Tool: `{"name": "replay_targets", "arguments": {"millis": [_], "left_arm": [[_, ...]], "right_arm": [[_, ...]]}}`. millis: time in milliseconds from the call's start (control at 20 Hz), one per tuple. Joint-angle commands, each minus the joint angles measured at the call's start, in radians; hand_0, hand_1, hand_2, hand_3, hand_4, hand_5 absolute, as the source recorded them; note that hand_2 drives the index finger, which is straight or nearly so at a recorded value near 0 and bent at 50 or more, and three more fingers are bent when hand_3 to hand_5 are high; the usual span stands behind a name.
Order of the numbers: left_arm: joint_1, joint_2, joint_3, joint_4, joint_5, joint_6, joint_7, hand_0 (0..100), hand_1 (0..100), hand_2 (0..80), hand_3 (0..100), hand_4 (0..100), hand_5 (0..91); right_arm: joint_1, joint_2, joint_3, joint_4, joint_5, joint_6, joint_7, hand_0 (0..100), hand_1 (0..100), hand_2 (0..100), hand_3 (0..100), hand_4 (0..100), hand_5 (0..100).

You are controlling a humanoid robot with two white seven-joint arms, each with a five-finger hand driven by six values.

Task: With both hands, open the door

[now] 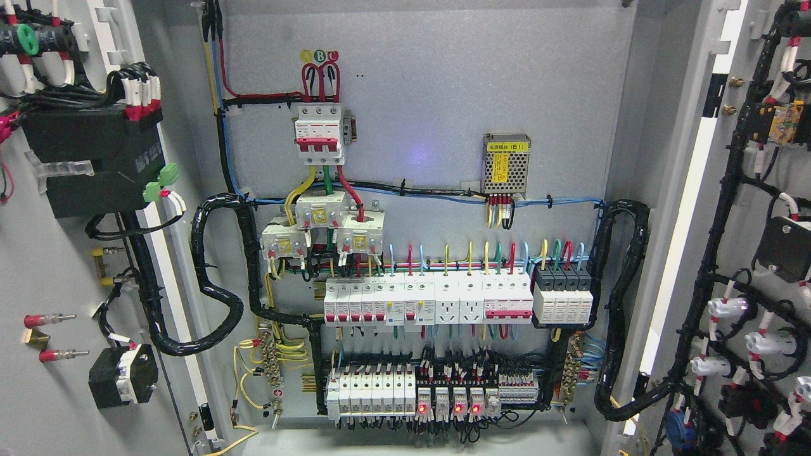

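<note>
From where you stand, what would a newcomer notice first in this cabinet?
Both doors, the left door and the right door, stand wide open, showing the wired back panel. The red-and-white main breaker sits upper centre, and small red indicator lights glow in the bottom row. No robot hand is visible.

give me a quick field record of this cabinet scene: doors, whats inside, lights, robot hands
left door: open, inner face with black module and wiring showing
right door: open, inner face carrying black cable looms
back panel: three-pole breaker at top, metal power supply to its right
middle row: white breakers
bottom row: red indicator lights lit
robot hands: none in view
</note>
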Motion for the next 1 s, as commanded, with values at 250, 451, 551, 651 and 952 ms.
{"name": "replay_targets", "arguments": {"millis": [250,451,551,651,952], "left_arm": [[0.007,0.106,-0.050,-0.417,0.000,-0.003,0.000,0,0,0.0,0,0,0.0],[0.001,0.110,-0.050,-0.471,-0.002,-0.053,0.000,0,0,0.0,0,0,0.0],[-0.011,0.116,-0.050,-0.482,-0.002,-0.055,0.000,0,0,0.0,0,0,0.0],[-0.018,0.116,-0.050,-0.499,-0.002,-0.055,0.000,0,0,0.0,0,0,0.0],[-0.051,0.123,-0.049,-0.552,-0.002,-0.066,0.000,0,0,0.0,0,0,0.0]], "right_arm": [[0.256,-0.140,-0.239,-0.347,-0.002,-0.001,-0.099,19,0,0,0,0,0],[0.302,-0.163,-0.250,-0.368,-0.008,-0.012,-0.122,19,0,0,0,0,0],[0.336,-0.170,-0.256,-0.372,-0.008,-0.024,-0.124,19,0,0,0,0,0],[0.365,-0.170,-0.271,-0.381,-0.008,-0.026,-0.122,19,0,0,0,0,0],[0.426,-0.186,-0.334,-0.384,-0.008,-0.067,-0.127,19,0,0,0,0,0]]}}
